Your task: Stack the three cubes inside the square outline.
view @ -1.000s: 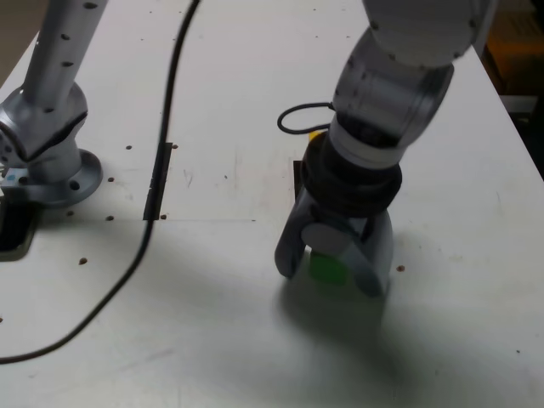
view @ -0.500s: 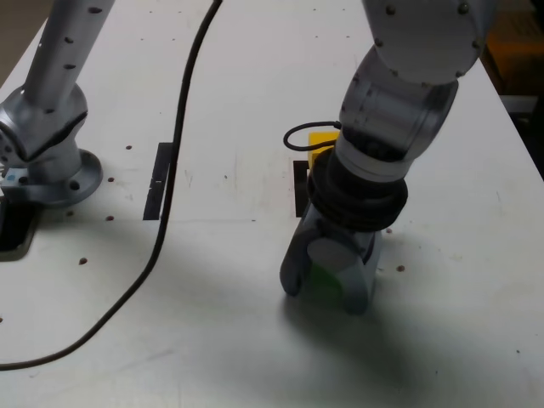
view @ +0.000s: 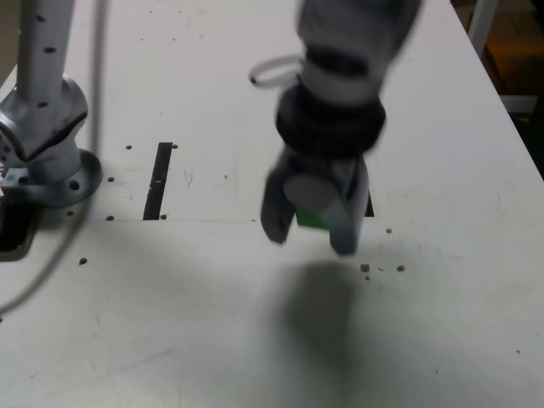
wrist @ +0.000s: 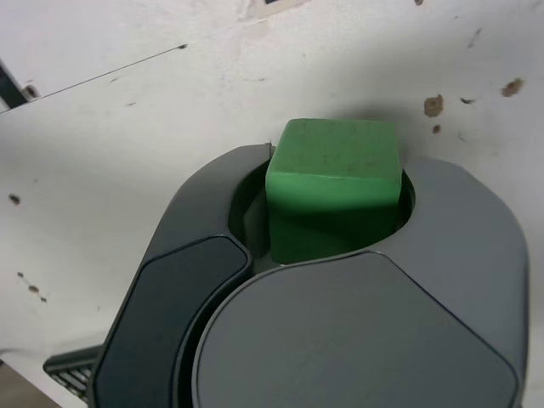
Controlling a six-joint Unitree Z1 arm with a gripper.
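Exterior, gripper (view: 310,223): blurred, hanging above the middle of the tabletop (view: 442,340), clear of its own shadow, so judged lifted off the surface.
Exterior, green cube (view: 310,219): small green patch between the jaws, pinched and carried.
Exterior, tape strip (view: 158,180): straight black strip toward the tabletop's left edge, near the arm's base (view: 47,161); not the target.
Exterior, square outline: not identifiable; only a short dark sliver beside the gripper's right side, mostly hidden by the arm.
Exterior, yellow and red cubes: not visible, possibly behind the arm.
Wrist, gripper (wrist: 340,200): jaws pressed against opposite faces of the cube.
Wrist, green cube (wrist: 333,189): held square, top face and one side showing, bare speckled tabletop (wrist: 127,170) behind it.
Wrist, outline: cannot tell; no clear black frame in sight.
Progress: pick of green cube looks secure; the stack is not to be seen in either view.
Remaining, as judged: carry to the outline, set down on top of the other two cubes, already stacked inside.
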